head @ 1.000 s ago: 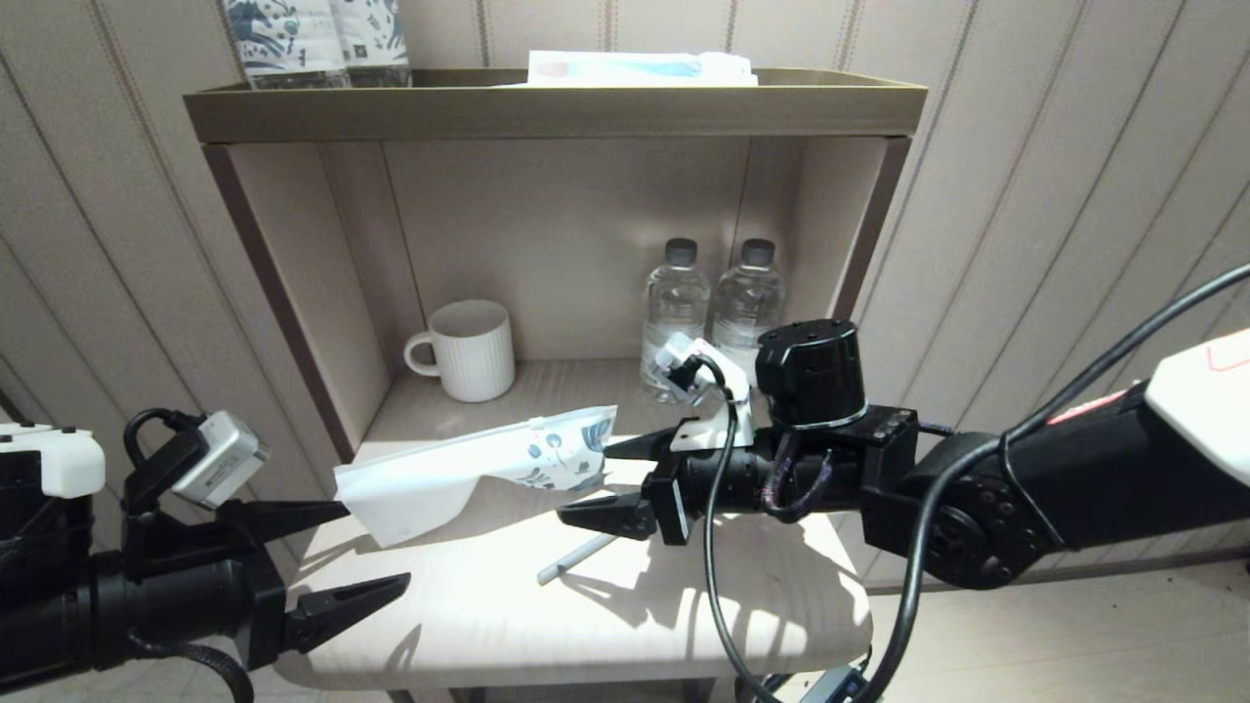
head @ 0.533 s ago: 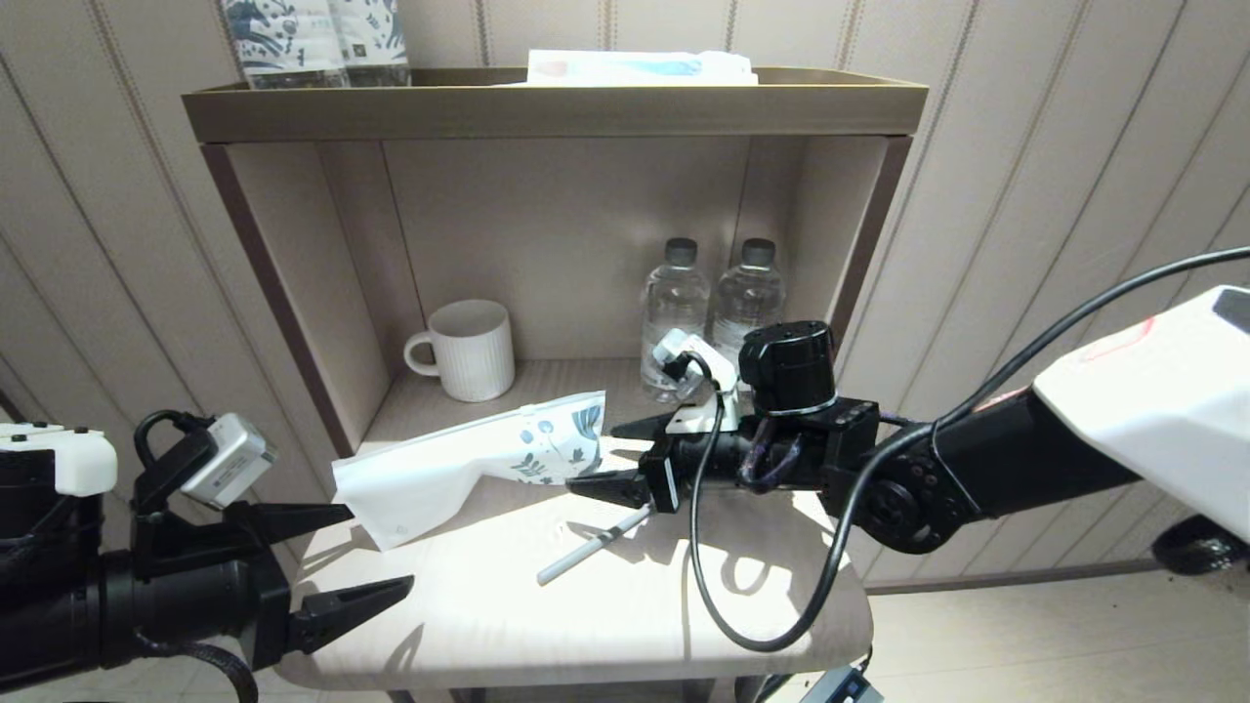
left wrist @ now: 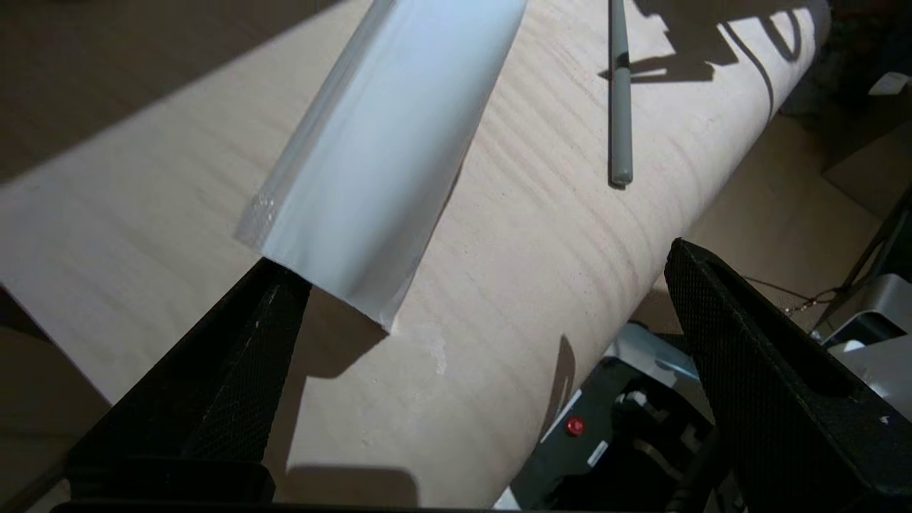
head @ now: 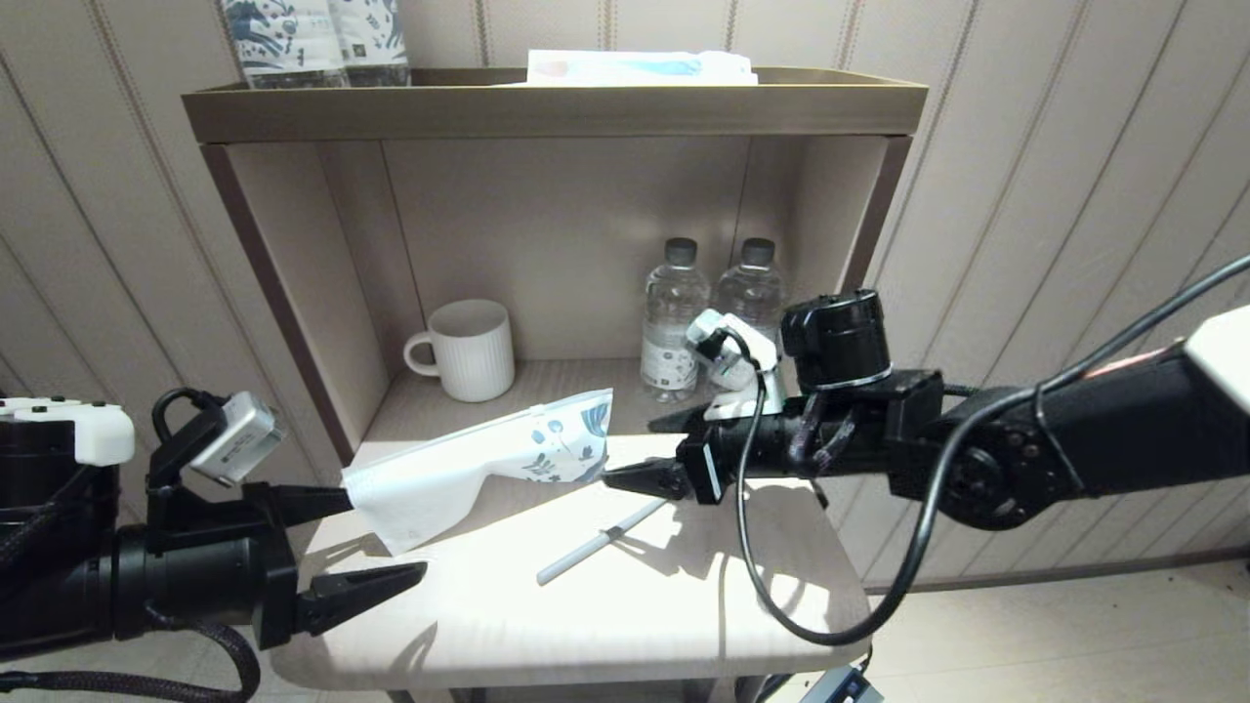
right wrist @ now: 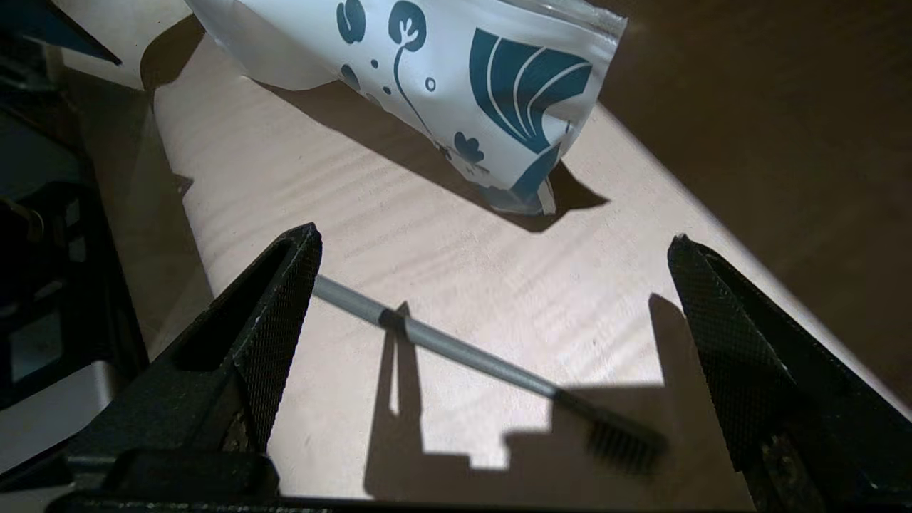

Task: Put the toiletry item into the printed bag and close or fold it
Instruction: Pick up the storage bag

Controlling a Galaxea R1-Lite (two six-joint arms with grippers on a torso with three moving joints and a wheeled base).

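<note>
The right gripper [head: 664,451] is hovering wide open over the bristle end of the toothbrush [head: 596,543], which is lying mid-tabletop [head: 625,625]. The printed bag [head: 488,467] is lying toward the left edge, its plain end touching one finger of the open left gripper [head: 376,542] (holding nothing). Best to straddle the handle squarely before closing.

The white bag [head: 479,459] (blue leaf print at its right end) lies mid-frame on the tabletop [head: 605,615]; a slim grey toothbrush [head: 598,543] lies apart, lower right of it.
</note>
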